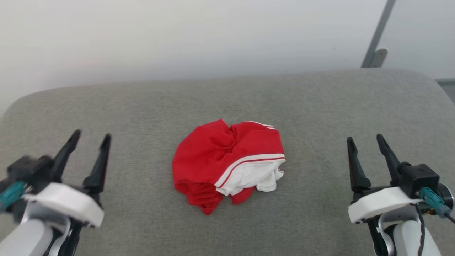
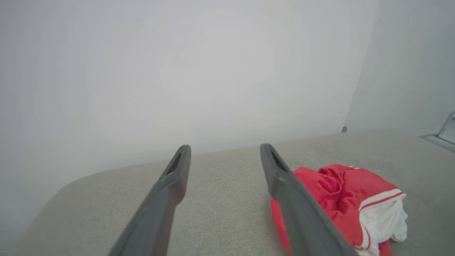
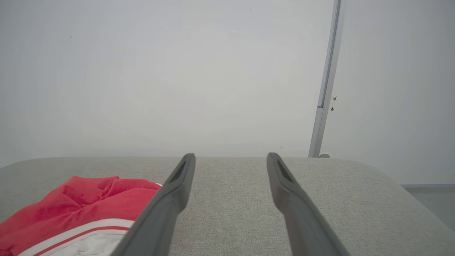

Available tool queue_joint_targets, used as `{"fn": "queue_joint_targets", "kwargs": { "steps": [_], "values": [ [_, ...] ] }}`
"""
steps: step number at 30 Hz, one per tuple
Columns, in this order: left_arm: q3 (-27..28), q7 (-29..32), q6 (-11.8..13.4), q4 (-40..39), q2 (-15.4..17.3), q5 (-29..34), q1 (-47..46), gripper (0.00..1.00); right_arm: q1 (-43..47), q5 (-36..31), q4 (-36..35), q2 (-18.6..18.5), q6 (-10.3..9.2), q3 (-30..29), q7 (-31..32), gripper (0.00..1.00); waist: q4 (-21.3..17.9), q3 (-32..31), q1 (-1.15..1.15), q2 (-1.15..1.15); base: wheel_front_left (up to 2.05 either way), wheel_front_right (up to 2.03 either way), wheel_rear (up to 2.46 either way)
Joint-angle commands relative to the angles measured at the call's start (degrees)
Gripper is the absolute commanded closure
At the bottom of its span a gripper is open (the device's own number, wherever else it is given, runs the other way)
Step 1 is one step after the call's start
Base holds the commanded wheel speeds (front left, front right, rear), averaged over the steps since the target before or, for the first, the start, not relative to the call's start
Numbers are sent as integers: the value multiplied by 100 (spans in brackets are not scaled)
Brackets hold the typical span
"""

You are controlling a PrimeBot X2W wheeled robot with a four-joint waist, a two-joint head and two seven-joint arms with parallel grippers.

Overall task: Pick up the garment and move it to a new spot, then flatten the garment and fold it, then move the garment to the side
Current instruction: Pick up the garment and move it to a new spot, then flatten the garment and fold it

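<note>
Left claw (image 1: 92,133) and right claw (image 1: 365,137) are at the near edge, both spread wide and holding nothing, well apart from the garment (image 1: 217,156). The garment lies crumpled in a heap mid-counter (image 1: 142,103) between the claws, with its white sleeve and striped trim on the near right side. Step in hand looks like the first pick-up. Best bet: bring a claw over the heap and pinch a raised red fold, not the loose sleeve. Lift straight up so it hangs free. Plain wall (image 1: 177,35) behind.

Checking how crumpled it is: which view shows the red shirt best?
The head view: the whole red shirt lies bunched, unobstructed. Left wrist view: the left gripper hides part. Right wrist view: cropped at the edge.
</note>
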Motion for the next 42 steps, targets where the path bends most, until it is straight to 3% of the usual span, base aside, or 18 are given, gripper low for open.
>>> {"fn": "queue_joint_targets", "kwargs": {
  "steps": [1,6,10,18,28,34,42],
  "values": [
    [164,-59,110,-118,10,40,268,0,71,-32,-40,-8,-2,-42,19,0,103,-73,0,0,0,0,0],
    [884,-92,280,-467,-164,253,1006,0,177,-46,-108,-14,-2,-132,41,0,237,-140,0,0,0,0,0],
    [1514,-94,149,-651,-468,568,1600,0,258,-50,-127,-6,-2,-177,46,0,309,-188,0,0,0,0,0],
    [2460,-93,-554,-582,-1258,1159,2323,0,369,-34,-153,19,-2,-207,21,0,419,-243,0,0,0,0,0],
    [3198,-94,-1344,-210,-2191,1869,2595,0,428,17,-92,37,-2,-116,-41,0,472,-282,0,0,0,0,0],
    [3437,-94,-1579,4,-2522,2178,2585,0,465,2,-82,41,-2,-80,-72,0,488,-321,0,0,0,0,0],
    [3565,-93,-1701,103,-2704,2368,2518,0,527,-31,-66,44,-2,-66,-150,0,467,-344,0,0,0,0,0]
  ]
}}
